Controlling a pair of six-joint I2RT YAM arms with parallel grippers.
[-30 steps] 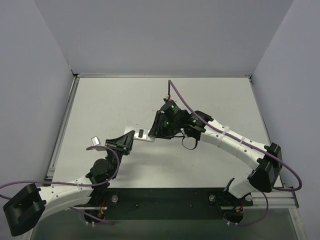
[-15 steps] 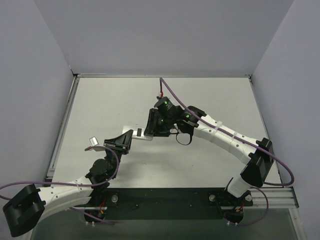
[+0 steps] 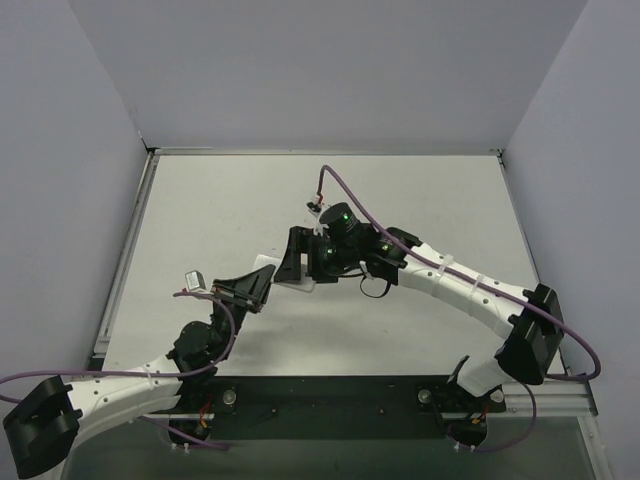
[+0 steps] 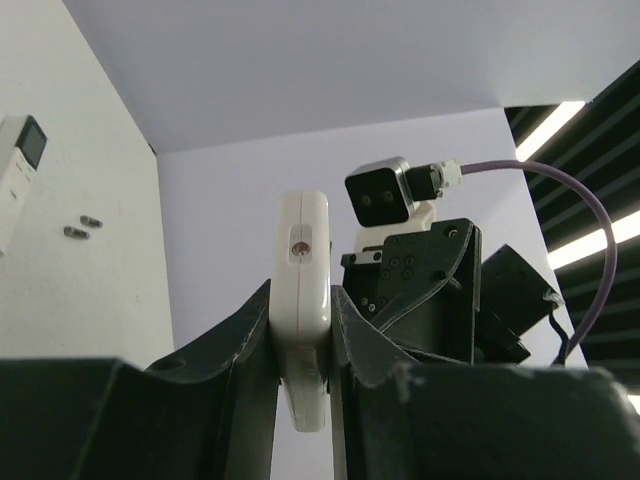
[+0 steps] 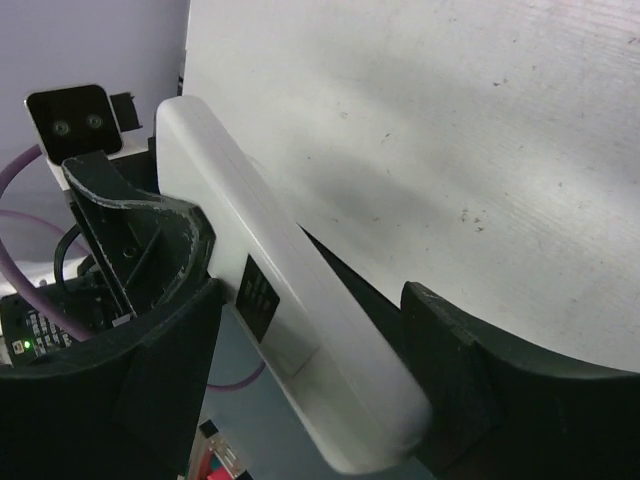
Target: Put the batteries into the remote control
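Observation:
My left gripper (image 4: 303, 296) is shut on the remote control (image 4: 304, 262) and holds it edge-on above the table. From above, the left gripper (image 3: 257, 284) grips the remote control's (image 3: 264, 263) left end. My right gripper (image 3: 296, 263) straddles its other end. In the right wrist view the white remote control (image 5: 300, 300) shows its small dark rectangle (image 5: 258, 296) and lies between the parted fingers of the right gripper (image 5: 310, 300). A dark gap stands beside the right finger (image 5: 460, 370). Two tiny batteries (image 4: 83, 227) lie on the table.
A longer, slimmer white remote (image 4: 17, 175) with a dark screen lies on the table near the batteries. The table (image 3: 420, 200) is walled at the back and on both sides. A purple cable (image 3: 345, 190) loops over the right wrist.
The right gripper has slid left along the remote and its jaws have widened. The left gripper has kept its hold and shifted only slightly.

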